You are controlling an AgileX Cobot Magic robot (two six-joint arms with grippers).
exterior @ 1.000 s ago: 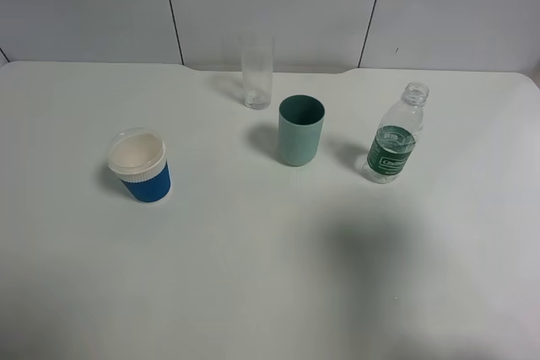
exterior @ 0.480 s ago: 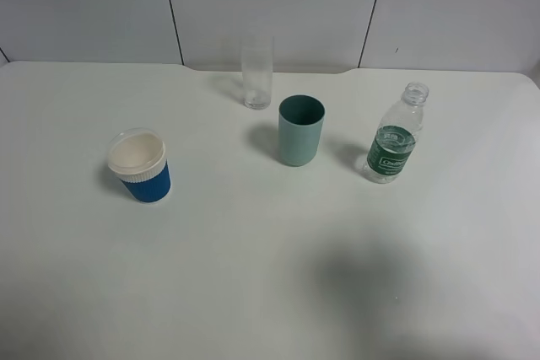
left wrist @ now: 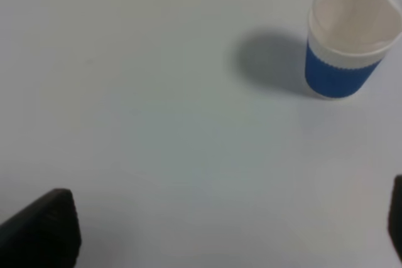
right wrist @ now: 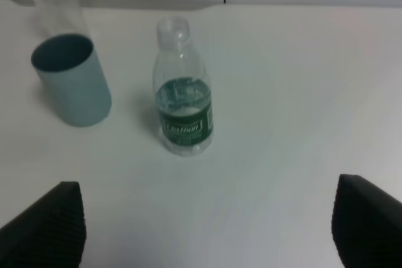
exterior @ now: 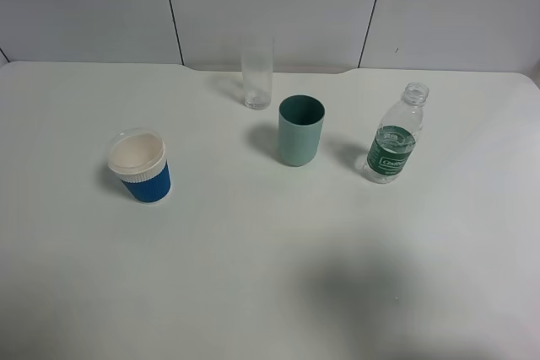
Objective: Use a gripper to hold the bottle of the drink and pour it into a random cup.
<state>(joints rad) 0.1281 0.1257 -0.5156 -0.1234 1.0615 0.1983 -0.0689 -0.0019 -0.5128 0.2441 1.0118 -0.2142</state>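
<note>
While both black robot grippers hang with fingers wide apart, right gripper [right wrist: 207,224] facing the small clear plastic bottle with a dark green label [exterior: 393,135], left gripper [left wrist: 213,230] near the blue cup with a white rim [exterior: 140,166], plain teal-green tumbler [exterior: 300,130] just left of the bottle, tall clear glass [exterior: 257,72] behind the tumbler, all apart on the white table [exterior: 253,267]

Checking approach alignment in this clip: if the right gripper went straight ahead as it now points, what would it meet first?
Probably the bottle of the drink, standing upright between the wide-open jaws of the right gripper. Depth is unclear.
</note>
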